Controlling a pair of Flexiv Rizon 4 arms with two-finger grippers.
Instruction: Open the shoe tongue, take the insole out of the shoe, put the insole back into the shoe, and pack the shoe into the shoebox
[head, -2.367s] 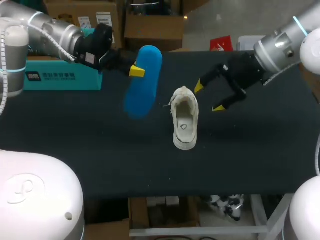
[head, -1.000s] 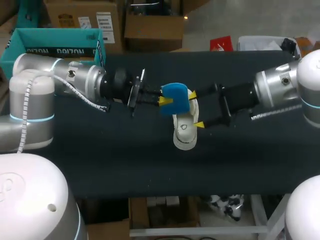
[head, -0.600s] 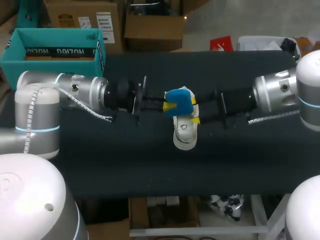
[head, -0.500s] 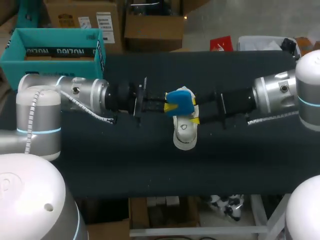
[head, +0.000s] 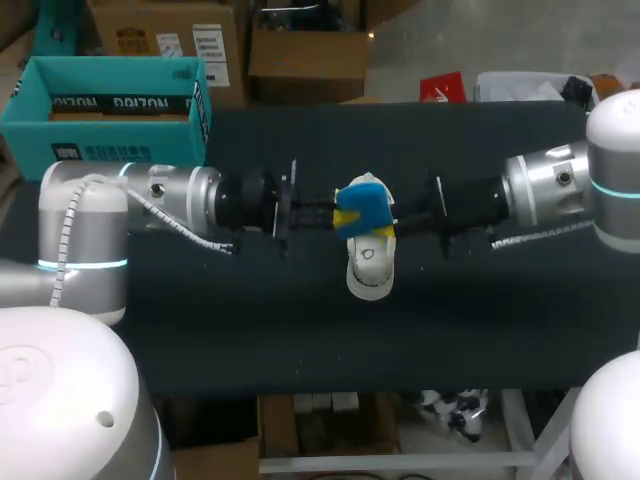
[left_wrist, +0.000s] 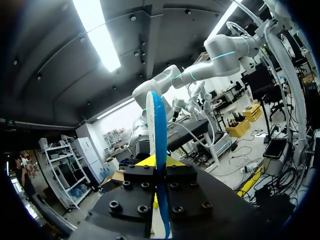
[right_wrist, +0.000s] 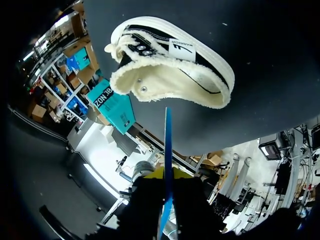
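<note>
The white shoe (head: 368, 268) lies mid-worktop (head: 250, 330). Just above its opening, the left gripper (head: 344, 214) and right gripper (head: 386, 228) both have their fingers pinched tight on the blue insole (head: 364, 203). Nothing holds the shoe, so pressing down could shove it or buckle the insole against the collar. Earlier the left arm alone carried the insole nearer the teal shoebox (head: 100, 152), far left, while the right fingers were spread wide.
</note>
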